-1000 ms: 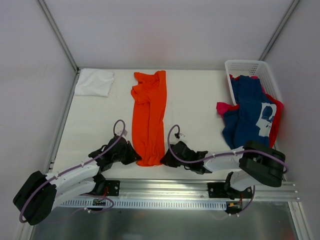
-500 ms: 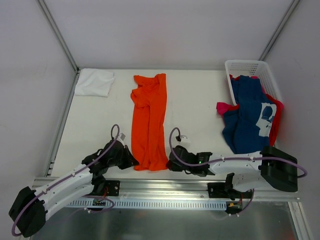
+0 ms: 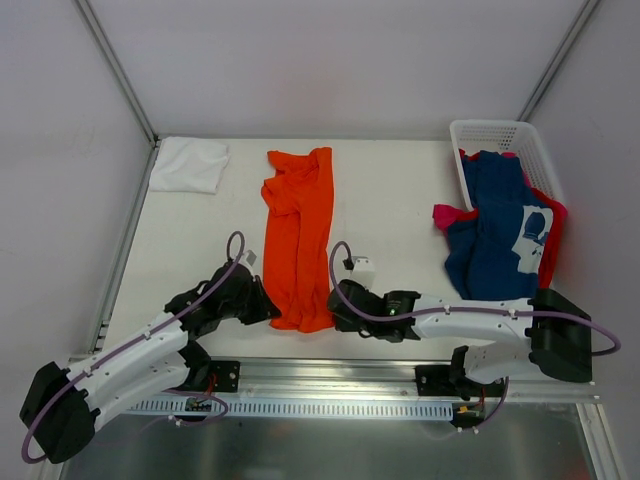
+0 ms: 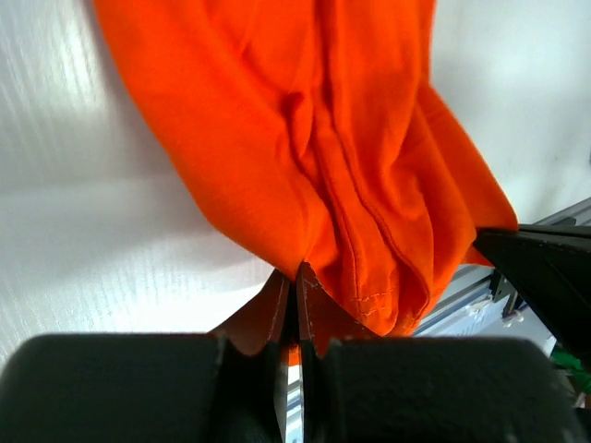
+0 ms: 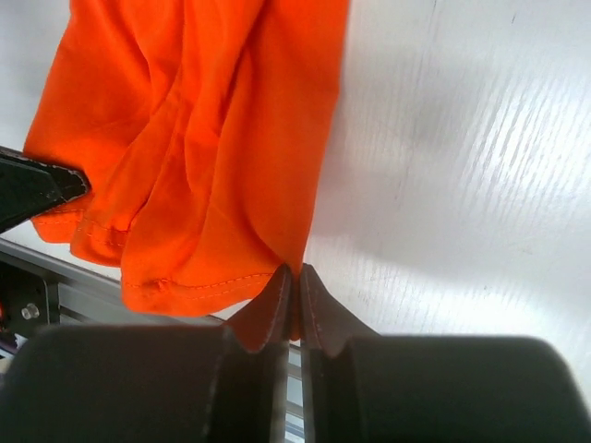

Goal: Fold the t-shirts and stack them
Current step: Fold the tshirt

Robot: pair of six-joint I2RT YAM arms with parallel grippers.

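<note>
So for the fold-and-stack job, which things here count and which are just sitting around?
Job:
- orange t-shirt, near hem pinched by the left gripper and right gripper
- white t-shirt, far left corner
- navy t-shirt
- pink-red t-shirt, under the navy one

Lying about:
- white lattice basket

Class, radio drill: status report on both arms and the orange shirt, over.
Left gripper, right gripper: both shut on orange t-shirt, near hem. Shirt lies in long strip. Nothing on it.

The left arm (image 3: 140, 352) and right arm (image 3: 470, 318) are white tubes with black joints. The left hand (image 3: 271, 314) and right hand (image 3: 332, 311) are black. A thin purple cable (image 3: 236, 234) follows each arm.
</note>
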